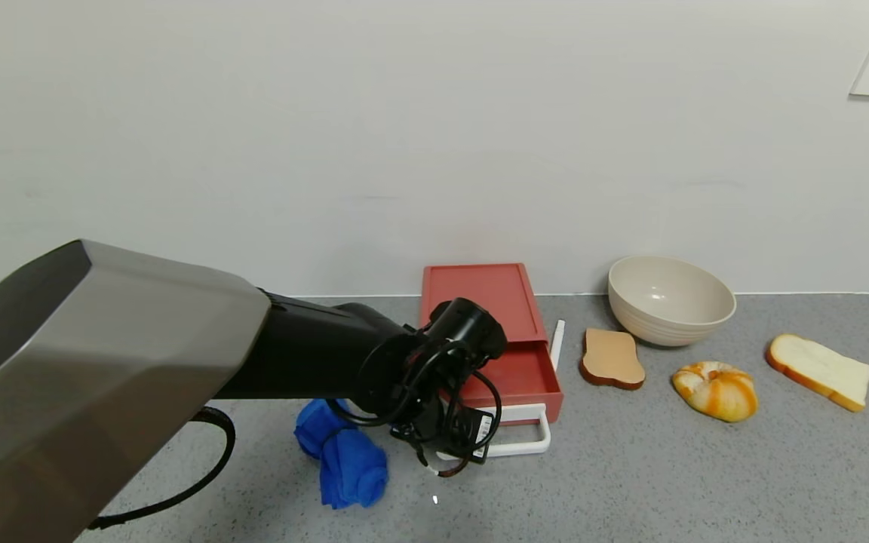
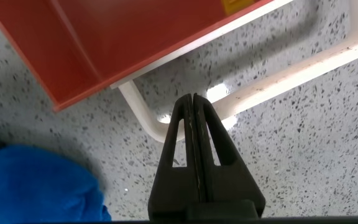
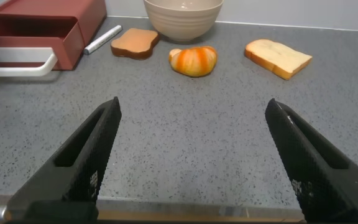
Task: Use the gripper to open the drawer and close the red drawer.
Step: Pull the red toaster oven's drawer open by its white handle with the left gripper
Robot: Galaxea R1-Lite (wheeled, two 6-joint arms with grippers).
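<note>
The left gripper (image 2: 194, 115) was clenched, its fingers pressed together with nothing between them, the tips poised just at the white handle (image 2: 247, 93) of the drawer (image 1: 506, 354). The tray stood partly pulled out of its red case on the worktop (image 1: 668, 467), near the wall. The closed tips looked hooked behind the handle bar rather than set against its front, so a pull could slide off the rounded bar, or drag the whole light unit away from the wall instead of opening the tray. A blue cloth (image 1: 344, 452) lay just beside the arm and might have snagged. The right gripper (image 3: 191, 162) hung released and idle, well apart from the drawer.
</note>
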